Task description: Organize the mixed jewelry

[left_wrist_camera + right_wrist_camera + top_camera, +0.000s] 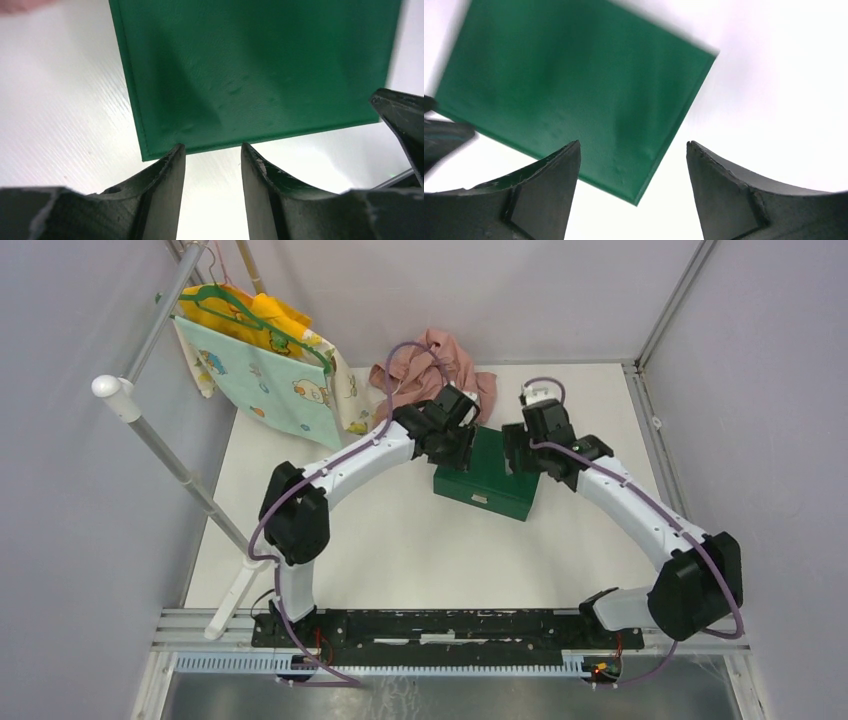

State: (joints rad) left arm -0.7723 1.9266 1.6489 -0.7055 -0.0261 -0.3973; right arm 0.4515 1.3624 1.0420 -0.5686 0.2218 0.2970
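Left gripper (212, 150), jaws partly spread and holding nothing, hovers at the edge of a shut green box (250, 65) on the white table (400, 540), while the right gripper (632, 147), jaws spread wide and likewise empty, hangs above a corner of its lid. A pink cloth (440, 360) lies behind the box. Where the mixed jewelry lies cannot be told from any of the 3 views.

From above, my left wrist (447, 427) and right wrist (545, 438) hide my jaws and the far edge of the green box (490, 486). In my left wrist view the box runs off at 12 o'clock and a dark piece (402, 127) is cut off at 3 o'clock. In my right wrist view the box's far edge and a dark shape (441, 137) at 9 o'clock are blurred.
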